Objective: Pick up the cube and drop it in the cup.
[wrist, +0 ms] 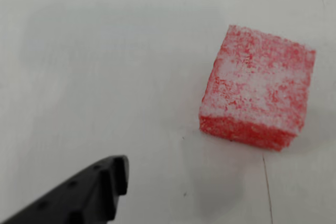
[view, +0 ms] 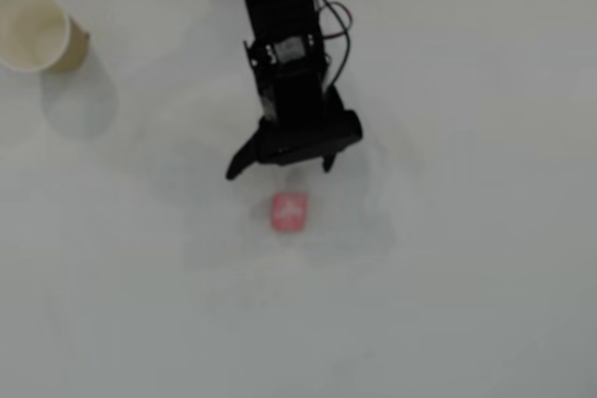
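Cube (view: 288,212) sits alone on the white table (view: 466,277), red-pink with whitish speckling, just below frame centre in the overhead view. Gripper (view: 280,169) hangs at the cube's 12 o'clock, close but not touching, jaws spread and empty. Black arm (view: 284,34) runs up toward 12 o'clock. Cup (view: 35,30) stands well apart, toward 10 o'clock from the cube, mouth upward. Wrist view: cube (wrist: 257,87) at 2 o'clock, one dark fingertip (wrist: 107,179) entering from 7 o'clock.

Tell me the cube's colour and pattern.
Red-pink with whitish speckled patches; the cube shows best in the wrist view.
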`<state>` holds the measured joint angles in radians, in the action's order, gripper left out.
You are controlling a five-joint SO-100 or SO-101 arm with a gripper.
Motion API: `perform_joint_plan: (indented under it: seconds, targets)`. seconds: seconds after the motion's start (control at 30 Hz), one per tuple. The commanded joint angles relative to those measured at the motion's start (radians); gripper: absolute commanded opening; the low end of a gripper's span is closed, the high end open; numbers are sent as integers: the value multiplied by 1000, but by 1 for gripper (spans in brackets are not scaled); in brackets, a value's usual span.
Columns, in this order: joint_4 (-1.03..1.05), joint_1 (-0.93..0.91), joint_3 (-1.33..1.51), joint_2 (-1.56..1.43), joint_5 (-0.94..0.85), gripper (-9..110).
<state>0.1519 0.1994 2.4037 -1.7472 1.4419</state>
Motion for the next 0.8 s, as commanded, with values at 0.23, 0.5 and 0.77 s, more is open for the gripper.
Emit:
perform_joint_plan:
  seconds: [0.23, 0.5, 0.77]
  targets:
    - [-25, -2, -221, 120, -9, 57]
    - [-25, -43, -296, 224, -9, 57]
    - [-25, -75, -342, 275, -9, 57]
